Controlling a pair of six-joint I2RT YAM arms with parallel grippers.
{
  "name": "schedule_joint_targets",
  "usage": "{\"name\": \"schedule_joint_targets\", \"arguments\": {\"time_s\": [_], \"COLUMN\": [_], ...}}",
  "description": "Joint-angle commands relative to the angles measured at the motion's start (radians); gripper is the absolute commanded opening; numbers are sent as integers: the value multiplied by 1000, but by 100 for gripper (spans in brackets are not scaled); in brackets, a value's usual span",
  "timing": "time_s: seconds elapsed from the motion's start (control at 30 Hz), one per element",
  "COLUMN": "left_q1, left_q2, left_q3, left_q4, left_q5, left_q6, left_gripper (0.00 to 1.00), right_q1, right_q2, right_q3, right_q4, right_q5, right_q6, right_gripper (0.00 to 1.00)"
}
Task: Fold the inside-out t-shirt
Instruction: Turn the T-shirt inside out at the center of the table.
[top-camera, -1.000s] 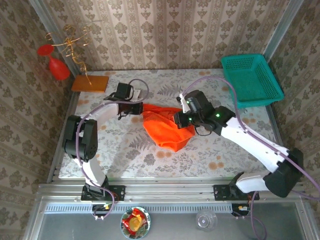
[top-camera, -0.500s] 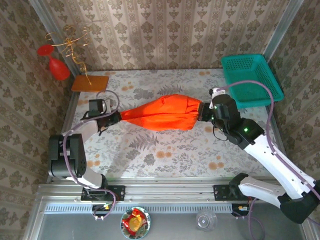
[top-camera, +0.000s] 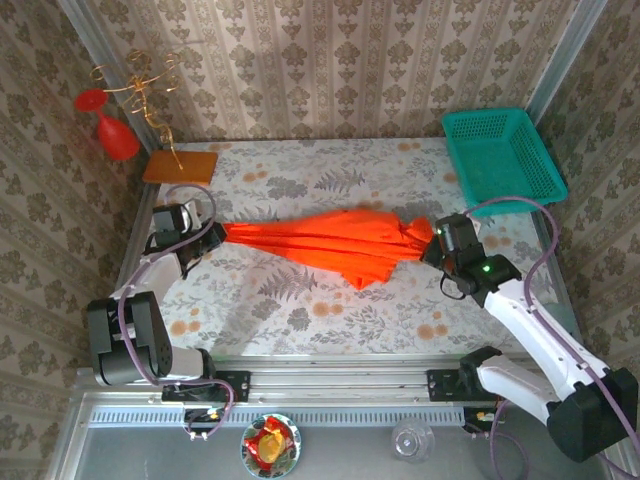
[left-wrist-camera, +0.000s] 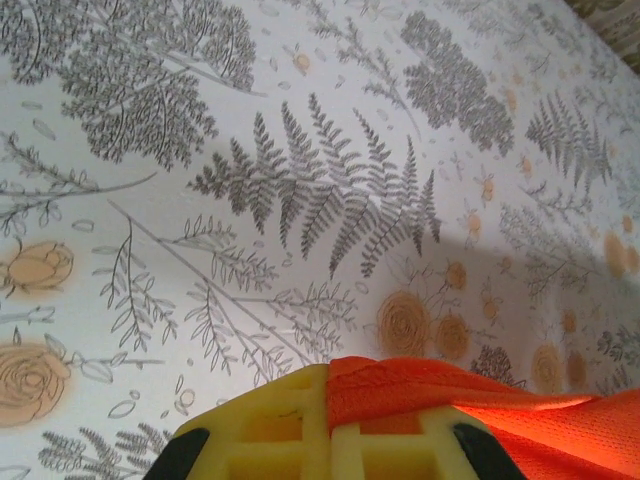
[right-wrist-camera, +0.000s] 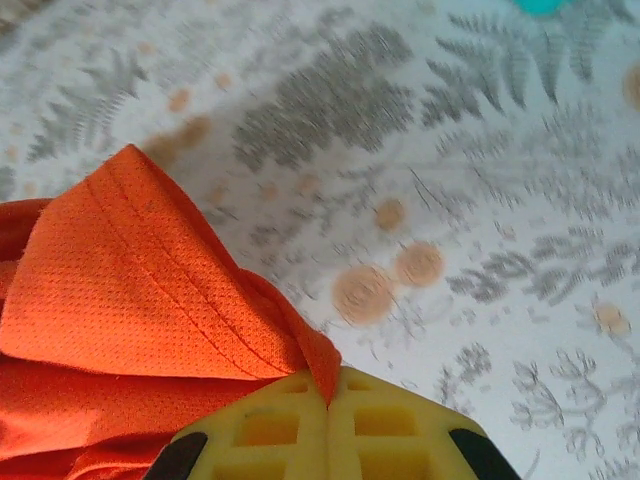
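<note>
My left hand (top-camera: 212, 237) and right hand (top-camera: 430, 246) each clamped an end of the orange-red t-shirt (top-camera: 335, 243), stretched across the counter (top-camera: 300, 305) (middle bunched); pulling evenly and low should flatten it.

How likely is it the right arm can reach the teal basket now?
Probably yes: bare table lies between the right gripper and the teal basket. But it is shut on the t-shirt, stretched to the left gripper, so it would drag cloth along.

Left claw (top-camera: 218, 233) and right claw (top-camera: 432, 241), both clamped tight, sit stretched far apart.
</note>
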Motion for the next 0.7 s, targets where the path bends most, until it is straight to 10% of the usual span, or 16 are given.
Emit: {"name": "schedule_joint_targets", "arguments": {"time_s": [0.0, 0.2, 0.47, 0.67], "left_q1": [11, -115, -207, -433], "left_q2": [7, 8, -56, -18], "left_q3": [37, 129, 181, 262], "left_q4": [-54, -204, -328, -372], "left_q5": [-60, -84, -185, -89], "left_q6": [51, 135, 183, 247], "left_gripper": [0, 20, 45, 51], "right_q1": [-24, -13, 32, 67], "right_q2": [65, 168, 381, 668], "right_q3": [-21, 65, 315, 545], "right_q4": [-11, -70, -88, -180], "right_q5": [-41, -154, -367, -425], "right_q6": [50, -13, -209, -334], "right_gripper": [0, 42, 56, 64]}}
